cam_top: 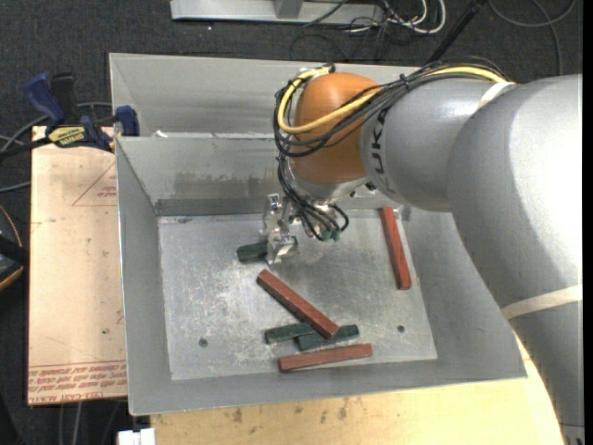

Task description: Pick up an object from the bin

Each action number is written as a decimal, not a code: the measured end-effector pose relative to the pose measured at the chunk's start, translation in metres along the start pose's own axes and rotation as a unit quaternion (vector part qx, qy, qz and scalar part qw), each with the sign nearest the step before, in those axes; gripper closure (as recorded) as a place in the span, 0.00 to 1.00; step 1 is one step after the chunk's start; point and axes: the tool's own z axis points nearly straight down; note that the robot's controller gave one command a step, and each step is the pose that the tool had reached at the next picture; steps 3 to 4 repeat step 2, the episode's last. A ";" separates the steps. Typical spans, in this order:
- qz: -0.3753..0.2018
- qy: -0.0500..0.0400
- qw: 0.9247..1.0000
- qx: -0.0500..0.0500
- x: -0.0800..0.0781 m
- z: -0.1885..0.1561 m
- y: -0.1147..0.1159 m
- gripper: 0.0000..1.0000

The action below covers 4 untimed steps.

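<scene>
Gripper low at right end of short dark-green flat bar; grip state unreadable. Risk: end-on hold, bar could pivot free.

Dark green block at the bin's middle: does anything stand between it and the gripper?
Nothing visible does. The gripper is right at the right end of the dark green block. The nearest other thing, a red-brown bar, lies lower in the view, not between them.
</scene>
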 end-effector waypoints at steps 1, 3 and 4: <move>0.000 0.000 1.000 0.000 0.000 0.000 0.000 1.00; -0.001 0.008 1.000 0.000 -0.008 -0.151 0.003 1.00; -0.001 0.008 1.000 0.000 -0.008 -0.151 0.003 1.00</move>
